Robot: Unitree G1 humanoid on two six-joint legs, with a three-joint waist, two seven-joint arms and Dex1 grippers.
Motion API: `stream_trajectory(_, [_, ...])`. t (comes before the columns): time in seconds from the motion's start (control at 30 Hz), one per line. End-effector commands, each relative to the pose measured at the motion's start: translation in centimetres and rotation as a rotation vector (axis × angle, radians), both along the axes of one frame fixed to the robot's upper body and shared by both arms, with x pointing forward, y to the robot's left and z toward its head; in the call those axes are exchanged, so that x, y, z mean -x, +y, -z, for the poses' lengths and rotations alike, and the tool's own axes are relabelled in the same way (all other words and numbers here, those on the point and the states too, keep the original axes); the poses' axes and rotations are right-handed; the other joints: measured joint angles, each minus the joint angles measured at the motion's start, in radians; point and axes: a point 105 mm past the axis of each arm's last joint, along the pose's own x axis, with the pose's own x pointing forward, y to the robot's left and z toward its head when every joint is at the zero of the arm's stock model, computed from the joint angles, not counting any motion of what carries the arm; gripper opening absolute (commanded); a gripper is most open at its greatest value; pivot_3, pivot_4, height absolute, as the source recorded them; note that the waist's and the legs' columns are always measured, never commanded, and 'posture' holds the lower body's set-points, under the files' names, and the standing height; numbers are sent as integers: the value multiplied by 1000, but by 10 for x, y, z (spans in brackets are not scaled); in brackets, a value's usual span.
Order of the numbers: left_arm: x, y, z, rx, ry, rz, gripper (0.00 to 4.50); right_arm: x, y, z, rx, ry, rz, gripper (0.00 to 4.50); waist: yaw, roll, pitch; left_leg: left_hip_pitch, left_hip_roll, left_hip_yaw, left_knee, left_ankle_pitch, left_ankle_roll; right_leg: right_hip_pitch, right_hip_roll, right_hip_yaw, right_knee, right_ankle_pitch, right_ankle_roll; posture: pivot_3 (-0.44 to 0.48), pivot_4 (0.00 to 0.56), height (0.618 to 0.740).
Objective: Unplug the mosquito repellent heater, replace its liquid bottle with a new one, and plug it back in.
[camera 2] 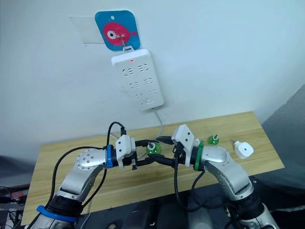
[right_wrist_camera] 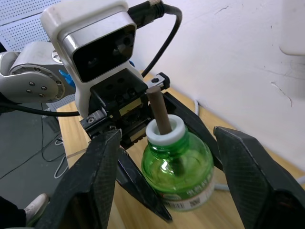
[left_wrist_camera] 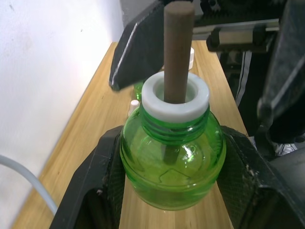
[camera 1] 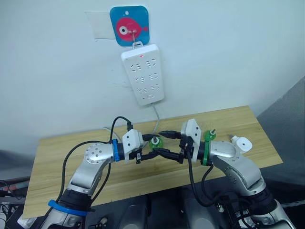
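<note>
Over counter (camera 1: 71,143) centre | left tool (left_wrist_camera: 167,191) clenched on green bottle (camera 1: 155,142), wick up | right tool (right_wrist_camera: 167,191) released around it, probably handover | heater (camera 1: 242,143) parked at 3 o'clock

Green bottle (left_wrist_camera: 172,167) with brown wick and white collar, white heater (camera 1: 243,143), white power strip (camera 1: 142,73)

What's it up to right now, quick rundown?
Left end effector shut on green liquid bottle, wick up. Right end effector open around it. Heater unplugged on table, second bottle near. Nothing blocking.
</note>
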Motion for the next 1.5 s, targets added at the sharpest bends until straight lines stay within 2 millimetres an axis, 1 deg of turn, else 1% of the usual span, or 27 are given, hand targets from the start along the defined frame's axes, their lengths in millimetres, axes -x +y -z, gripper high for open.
stream_trajectory(0.03, [1, -6, -6, 15, -27, 24, 2234, 1, 8, -8, -8, -54, -22, 3228, 0, 0, 0, 0, 0, 0, 0, 0, 0, 0, 0, 0, 0, 0, 0, -82, 288, 740])
stream_trajectory(0.13, [0, -8, -7, 18, -28, 27, 2234, -1, 9, -4, 12, -59, -32, 3228, 0, 0, 0, 0, 0, 0, 0, 0, 0, 0, 0, 0, 0, 0, 0, -82, 290, 740])
stream_trajectory(0.17, [0, -8, -7, 18, -28, 28, 2234, -2, 9, -3, 13, -60, -31, 3036, 0, 0, 0, 0, 0, 0, 0, 0, 0, 0, 0, 0, 0, 0, 0, -81, 291, 740])
stream_trajectory(0.27, [0, -9, -7, 18, -29, 29, 2234, -4, 9, -2, 13, -63, -28, 2350, 0, 0, 0, 0, 0, 0, 0, 0, 0, 0, 0, 0, 0, 0, 0, -76, 289, 740])
stream_trajectory(0.3, [-1, -9, -7, 18, -29, 27, 2234, -4, 9, -2, 13, -62, -31, 1932, 0, 0, 0, 0, 0, 0, 0, 0, 0, 0, 0, 0, 0, 0, 0, -75, 294, 740])
stream_trajectory(0.37, [-1, -7, -7, 16, -29, 22, 2234, -2, 11, 0, 12, -56, -35, 1330, -1, 0, 0, 0, 0, 0, 0, 0, 0, 0, 0, 0, 0, 0, 0, -75, 294, 740])
stream_trajectory(0.43, [0, -6, -6, 15, -29, 20, 2234, -1, 11, 1, 7, -48, -34, 837, -1, 0, 0, 0, 0, 0, 0, 0, 0, 0, 0, 0, 0, 0, 0, -69, 292, 740])
stream_trajectory(0.57, [-1, -6, -7, 43, -3, -1, 2234, 0, 8, 2, 13, -68, -29, 834, 0, 0, 0, 0, 0, 0, 0, 0, 0, 0, 0, 0, 0, 0, 0, -69, 292, 740])
stream_trajectory(0.63, [-3, -3, -13, 86, 9, -28, 2986, -8, -1, -4, -37, -43, 44, 834, 0, 0, 0, 0, 0, 0, 0, 0, 0, 0, 0, 0, 0, 0, 0, -69, 292, 740])
stream_trajectory(0.7, [-2, -1, -18, 119, 22, -41, 3565, -14, -7, -8, -80, -11, 101, 834, 0, 0, 0, 0, 0, -1, 0, 0, 0, 0, 0, 0, 0, 0, 0, -69, 292, 740])
stream_trajectory(0.8, [3, 3, -29, 197, 15, -88, 4472, -28, -30, -12, -234, 179, 292, 834, 0, 0, 0, 0, 0, -1, 0, 0, 0, 0, 0, 1, 0, 0, 0, -72, 294, 740])
stream_trajectory(0.9, [13, 1, -34, 224, -12, -94, 4500, -33, -43, -9, -341, 344, 395, 834, 0, 0, 0, 0, 0, -1, -1, 0, 0, 0, 0, 3, 0, 0, 0, -72, 294, 740])
stream_trajectory(0.97, [19, -5, -38, 256, -30, -101, 4500, -35, -49, -8, -461, 488, 443, 834, 0, 0, 0, 0, 0, -1, -1, 0, 0, 0, 0, 3, -1, 0, 0, -72, 294, 740])
stream_trajectory(1.03, [20, -11, -41, 285, -65, -123, 4500, -40, -54, -13, -603, 623, 475, 834, 0, 0, 0, 0, 0, -1, -1, 0, 0, 0, 0, 5, 0, 0, 0, -86, 296, 740])
stream_trajectory(1.1, [14, -15, -43, 313, -106, -175, 4500, -42, -55, -18, -707, 720, 476, 834, 0, 0, 0, 0, 0, -1, -1, 0, 0, 0, 0, 5, 0, 0, 0, -88, 296, 740])
stream_trajectory(1.17, [10, -16, -43, 332, -118, -213, 4500, -42, -54, -23, -747, 765, 460, 834, -1, 0, 0, 0, 0, -1, -1, 0, 0, 0, 0, 4, 0, 0, 0, -88, 296, 740])
stream_trajectory(1.27, [7, -19, -43, 353, -119, -218, 4500, -39, -52, -34, -797, 817, 405, 834, -2, 0, 0, -1, 0, -1, -2, -1, 1, 0, 0, 2, 0, 0, 0, -90, 300, 740])
stream_trajectory(1.4, [4, -20, -44, 365, -145, -238, 4500, -36, -50, -34, -801, 864, 397, 834, -3, 0, 0, 0, 0, 2, -1, -1, 2, 0, 0, 2, 0, 0, 0, -82, 286, 740])
stream_trajectory(1.5, [1, -21, -46, 362, -158, -223, 4500, -31, -44, -39, -805, 886, 357, 834, -3, 0, 0, 0, 0, 1, -1, -1, 2, 0, 0, 1, 0, 0, 0, -74, 277, 740])
